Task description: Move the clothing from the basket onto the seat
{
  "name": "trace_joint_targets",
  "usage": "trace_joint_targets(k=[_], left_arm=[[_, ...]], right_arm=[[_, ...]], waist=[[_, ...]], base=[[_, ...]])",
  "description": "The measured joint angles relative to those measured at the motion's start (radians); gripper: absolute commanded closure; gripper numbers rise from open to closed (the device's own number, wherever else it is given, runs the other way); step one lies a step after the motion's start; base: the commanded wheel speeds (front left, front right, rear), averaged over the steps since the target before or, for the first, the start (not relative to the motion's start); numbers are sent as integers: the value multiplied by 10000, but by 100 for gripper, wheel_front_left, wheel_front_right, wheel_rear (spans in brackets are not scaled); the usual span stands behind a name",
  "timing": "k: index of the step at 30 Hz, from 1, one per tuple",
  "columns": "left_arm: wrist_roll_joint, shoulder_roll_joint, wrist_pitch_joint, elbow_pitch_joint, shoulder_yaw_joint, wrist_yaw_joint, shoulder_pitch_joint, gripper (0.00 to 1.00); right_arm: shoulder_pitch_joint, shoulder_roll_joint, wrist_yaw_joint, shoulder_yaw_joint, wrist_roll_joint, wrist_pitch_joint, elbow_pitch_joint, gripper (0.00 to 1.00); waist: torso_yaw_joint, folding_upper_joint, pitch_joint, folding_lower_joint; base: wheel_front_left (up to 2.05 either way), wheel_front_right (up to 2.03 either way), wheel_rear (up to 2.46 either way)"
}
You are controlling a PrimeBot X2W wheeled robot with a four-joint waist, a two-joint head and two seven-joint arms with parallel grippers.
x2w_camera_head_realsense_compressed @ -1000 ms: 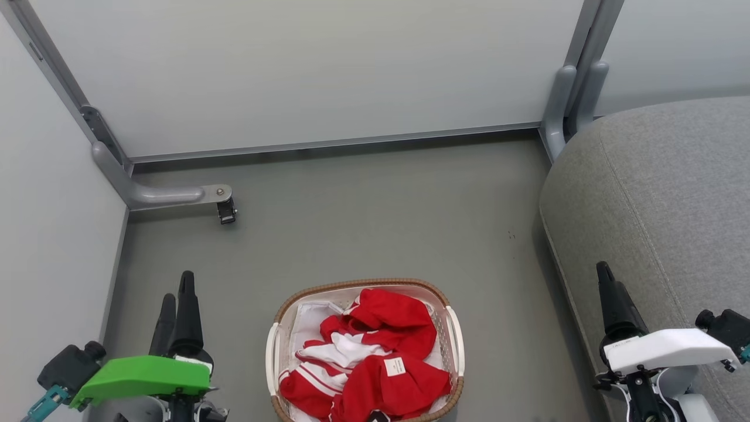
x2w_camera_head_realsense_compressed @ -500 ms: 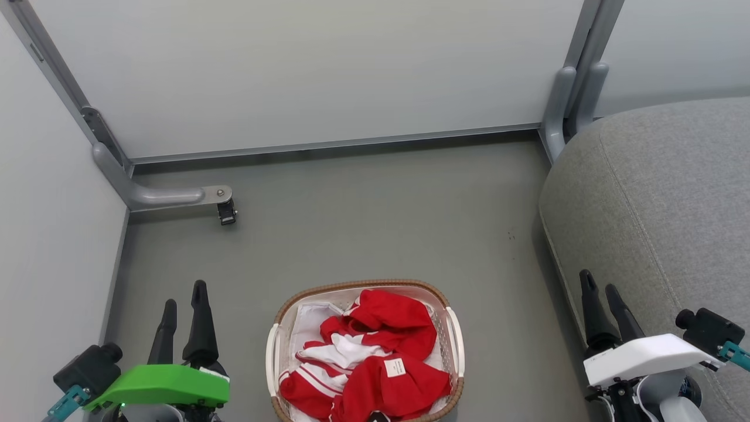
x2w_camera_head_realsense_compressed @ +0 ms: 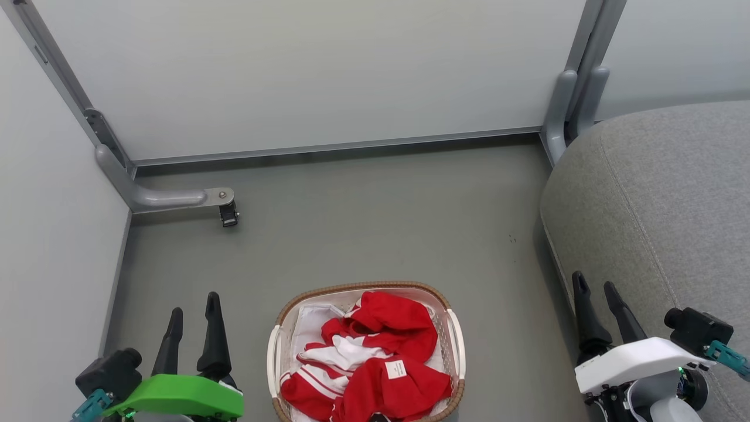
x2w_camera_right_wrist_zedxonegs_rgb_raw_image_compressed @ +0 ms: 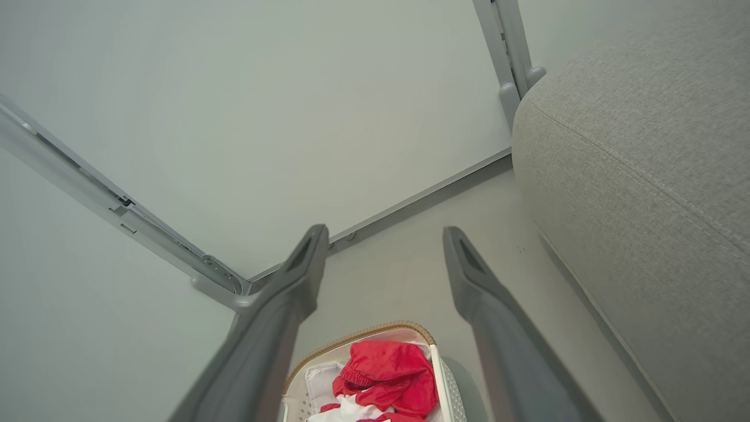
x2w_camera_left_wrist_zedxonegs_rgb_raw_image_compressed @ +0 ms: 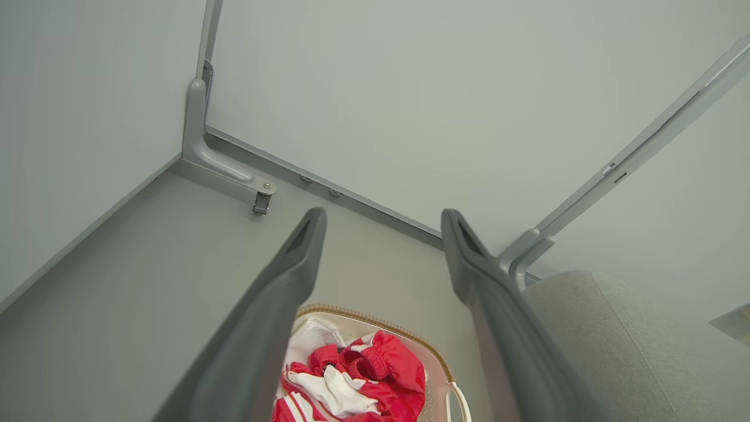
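Right pincer [x2w_camera_right_wrist_zedxonegs_rgb_raw_image_compressed: 384,234] spread wide, red clothing [x2w_camera_right_wrist_zedxonegs_rgb_raw_image_compressed: 389,375] in basket [x2w_camera_right_wrist_zedxonegs_rgb_raw_image_compressed: 436,366], grey seat [x2w_camera_right_wrist_zedxonegs_rgb_raw_image_compressed: 638,158] beside

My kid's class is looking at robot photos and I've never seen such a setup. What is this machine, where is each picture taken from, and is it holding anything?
It is a wheeled robot with two arms, each ending in a claw with two long dark fingers. One picture comes from a camera on its head, looking down at the floor in front of it. There the left claw, under a green cover, is at the lower left, and the right claw, under a white cover, is at the lower right. The other two pictures come from cameras on the wrists, looking along each claw's fingers.

On the floor stands the basket with the red and white clothing piled inside. At the right is the grey seat. Both claws are open and hold nothing; no clothing has been moved yet.
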Motion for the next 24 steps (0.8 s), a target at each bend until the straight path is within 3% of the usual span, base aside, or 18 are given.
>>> trace_joint_targets(k=[24], left_arm=[[1939,17,-560,627,-314,0,54,0]], right_arm=[[-9,-31,0,309,-2410,-566,299,0]], waist=[[66,0,-28,0]], base=[[0,0,0]])
